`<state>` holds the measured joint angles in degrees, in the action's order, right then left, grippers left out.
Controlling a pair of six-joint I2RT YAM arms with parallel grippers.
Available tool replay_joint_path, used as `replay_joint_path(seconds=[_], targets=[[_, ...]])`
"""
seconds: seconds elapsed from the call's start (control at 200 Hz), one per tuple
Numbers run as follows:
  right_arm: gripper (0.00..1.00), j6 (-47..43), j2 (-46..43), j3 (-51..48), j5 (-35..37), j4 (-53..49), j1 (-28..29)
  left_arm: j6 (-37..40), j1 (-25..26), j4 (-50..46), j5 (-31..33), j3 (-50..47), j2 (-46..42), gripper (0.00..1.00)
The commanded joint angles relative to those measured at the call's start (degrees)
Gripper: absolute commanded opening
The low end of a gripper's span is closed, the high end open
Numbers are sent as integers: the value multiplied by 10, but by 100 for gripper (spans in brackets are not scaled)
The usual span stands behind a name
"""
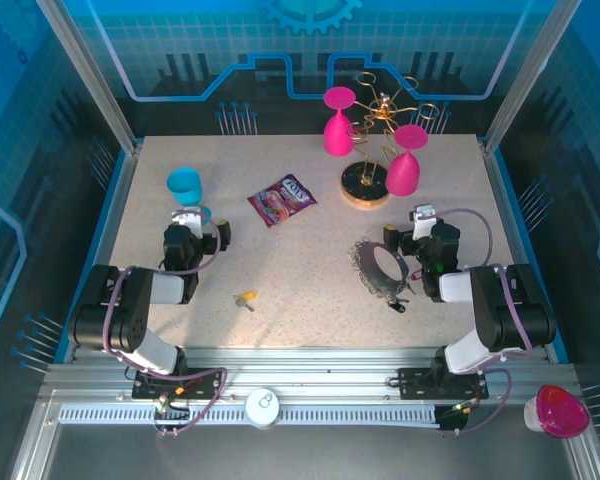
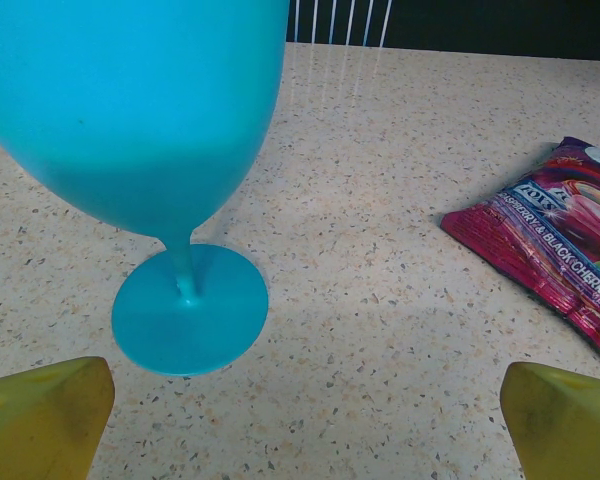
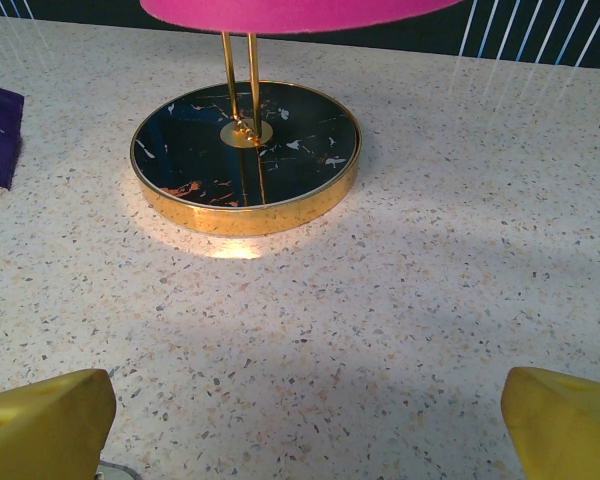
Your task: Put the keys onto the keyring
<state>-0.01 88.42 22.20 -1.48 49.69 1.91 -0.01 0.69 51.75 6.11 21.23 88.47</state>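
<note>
Bare surface (image 1: 310,300) stretches from the snack packet (image 1: 282,199) toward the arms, broken by one small yellow key (image 1: 245,297). Left of the packet, a blue goblet (image 1: 184,184) stands just ahead of the left claw (image 2: 300,430). Right of the packet, the gold rack (image 1: 366,186) and its hanging pink glasses (image 1: 402,172) block passage, with the beaded keyring (image 1: 380,268) lying nearer the arms.

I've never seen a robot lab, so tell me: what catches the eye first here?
Two pink glasses hang upside down on a gold rack at the far right of the table. A blue glass stands at the far left, and a beaded keyring lies by the right hand.
</note>
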Motion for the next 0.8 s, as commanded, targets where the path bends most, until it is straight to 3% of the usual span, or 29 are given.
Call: replay_joint_path(seconds=[0.0,0.385,0.485,0.57,0.791], targets=[[100,-5,-2,10,9,4,5,3,-1,9,-14,10,6,99],[100,0,-23,5,-4,-1,-4,-3,-9,15,-26,-3,-16,99],[100,1,-111,17,15,-99,0,-11,-9,-47,-5,-6,-90,99],[100,32,-173,50,99,-217,18,-15,-8,-80,9,-7,-140,99],[89,136,-217,100,105,-415,45,-85,-6,-166,-54,-16,-245,99]])
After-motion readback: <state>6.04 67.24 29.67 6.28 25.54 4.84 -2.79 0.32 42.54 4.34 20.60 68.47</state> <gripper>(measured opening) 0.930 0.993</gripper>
